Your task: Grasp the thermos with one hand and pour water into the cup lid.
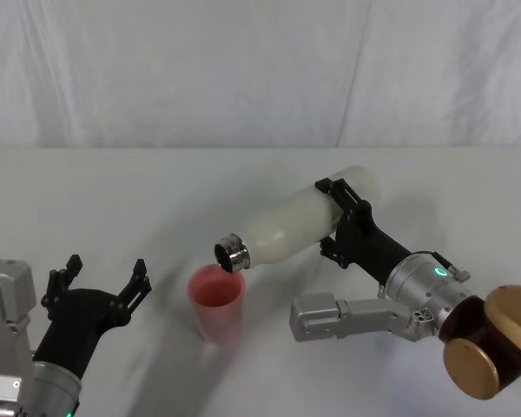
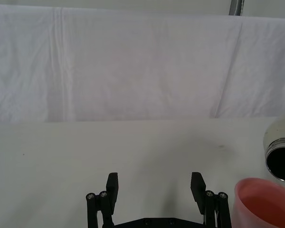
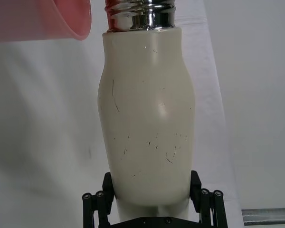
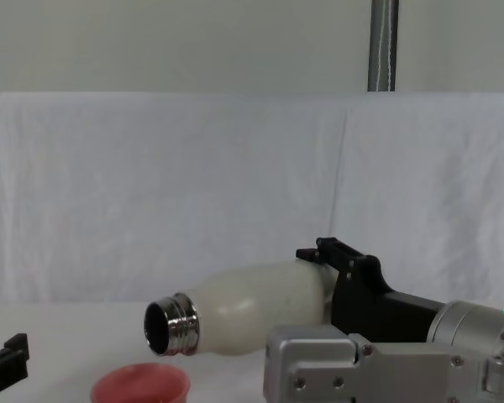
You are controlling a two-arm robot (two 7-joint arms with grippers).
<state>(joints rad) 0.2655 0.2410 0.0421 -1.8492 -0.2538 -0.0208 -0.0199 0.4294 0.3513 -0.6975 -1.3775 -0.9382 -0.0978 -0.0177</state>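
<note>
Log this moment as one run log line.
right claw: holds thermos tipped, neck over cup lid | left claw: open, idle beside cup

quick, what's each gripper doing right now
Left gripper: open, holding nothing, left of the cup lid.
Right gripper: closed on the thermos, which is tipped with its neck over the cup lid.

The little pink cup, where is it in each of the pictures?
Head view: the small round pink-red plastic cup stands low in the middle, under the steel neck of the tilted cream-white thermos.
Left wrist view: bottom right corner.
Right wrist view: top left corner.
Chest view: bottom edge, left of centre.
Shared landmark: the thermos's shiny threaded mouth sits right by the cup's rim in every view.
</note>
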